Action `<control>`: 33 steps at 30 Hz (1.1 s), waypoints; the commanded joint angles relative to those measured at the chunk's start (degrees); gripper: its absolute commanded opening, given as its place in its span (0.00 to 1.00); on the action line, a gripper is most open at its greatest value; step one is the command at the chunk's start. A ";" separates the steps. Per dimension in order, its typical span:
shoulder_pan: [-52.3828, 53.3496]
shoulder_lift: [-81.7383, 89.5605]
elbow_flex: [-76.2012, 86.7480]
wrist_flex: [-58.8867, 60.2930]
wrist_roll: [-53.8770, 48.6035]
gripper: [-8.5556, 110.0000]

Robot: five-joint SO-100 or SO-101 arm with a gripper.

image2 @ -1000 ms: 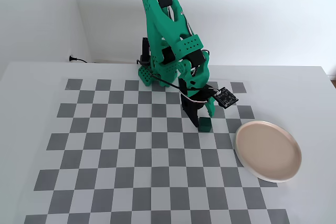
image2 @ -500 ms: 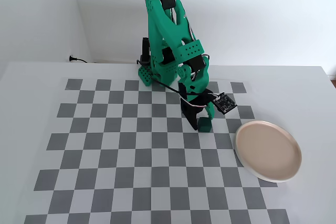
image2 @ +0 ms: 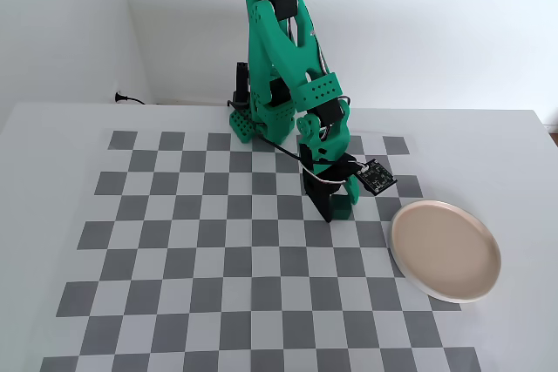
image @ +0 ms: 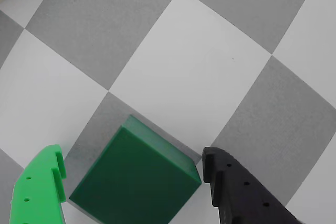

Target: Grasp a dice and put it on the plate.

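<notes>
The dice [image: 137,182] is bracketed by the pincer [image: 134,184] (parted, contact unclear); the plate [image2: 445,250] lies rightward in the fixed view.

A white table [image2: 52,137] carries a grey-and-white checkerboard mat [image2: 174,259] that covers most of its top. The green arm's base [image2: 244,124] stands at the mat's far edge, behind the gripper [image2: 334,206]. A dark green dice [image: 137,182] sits on the mat between the gripper's two fingers. In the fixed view, a pale pink plate [image2: 445,251] lies on the mat to the right of the gripper and nearer the front, well apart from it.
</notes>
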 commanded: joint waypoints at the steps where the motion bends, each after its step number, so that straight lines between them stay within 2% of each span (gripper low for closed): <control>1: -0.70 -0.53 -4.04 -0.79 -0.79 0.27; 33: -0.97 -1.14 -1.93 2.37 -1.14 0.24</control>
